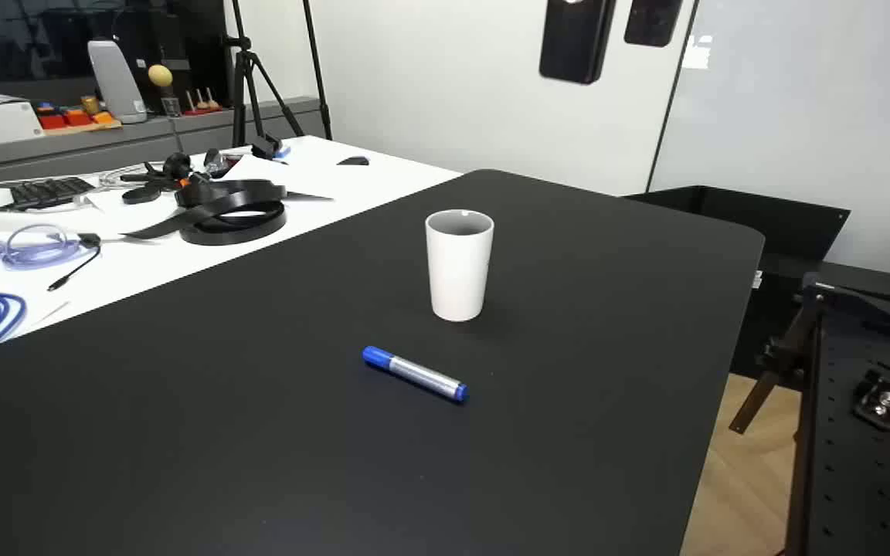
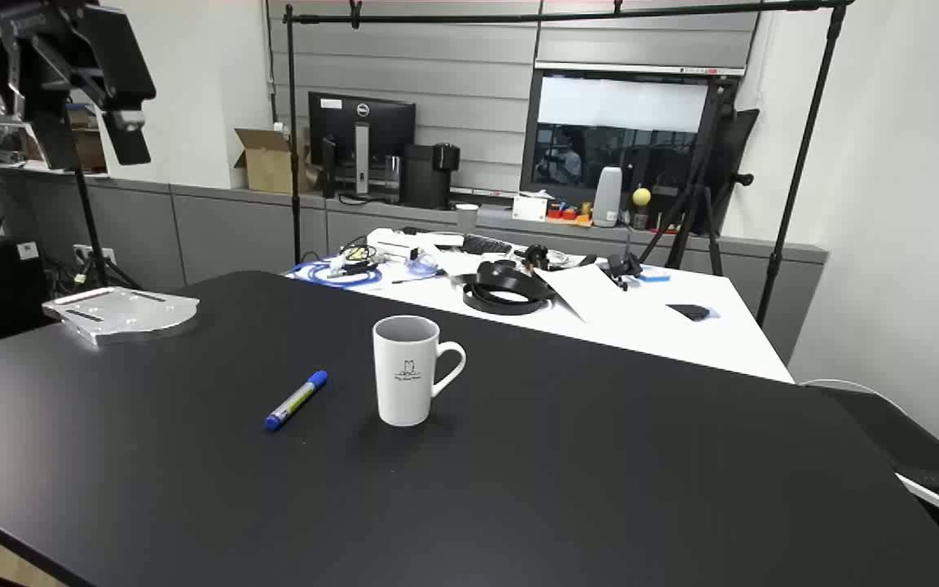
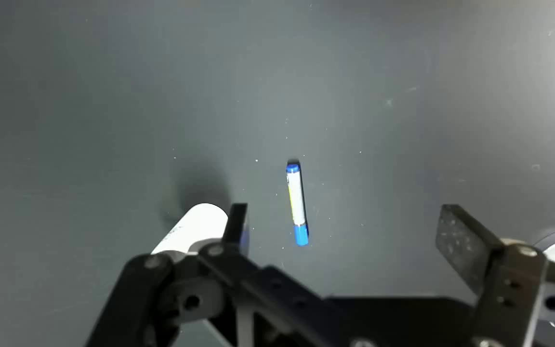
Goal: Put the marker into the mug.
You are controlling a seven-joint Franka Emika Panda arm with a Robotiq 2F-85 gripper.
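The blue marker with a whitish middle lies flat on the black table in both exterior views [image 1: 418, 374] [image 2: 297, 401] and the wrist view [image 3: 297, 198]. The white mug stands upright close by in both exterior views [image 1: 459, 266] [image 2: 404, 383]; its handle shows in only one of them. In the wrist view the mug [image 3: 200, 224] is partly hidden behind the left finger. My gripper [image 3: 345, 212] is open and empty, high above the table, with the marker seen between its fingers, nearer the left one. It also shows in an exterior view [image 2: 93, 145] at the upper left.
A silver metal plate [image 2: 123, 316] sits at the edge of the black table [image 1: 275, 432]. An adjoining white table holds black straps [image 1: 236, 224], cables and papers. A tripod [image 1: 248, 85] stands behind. A dark perforated bench [image 1: 862, 463] is beyond the table's edge.
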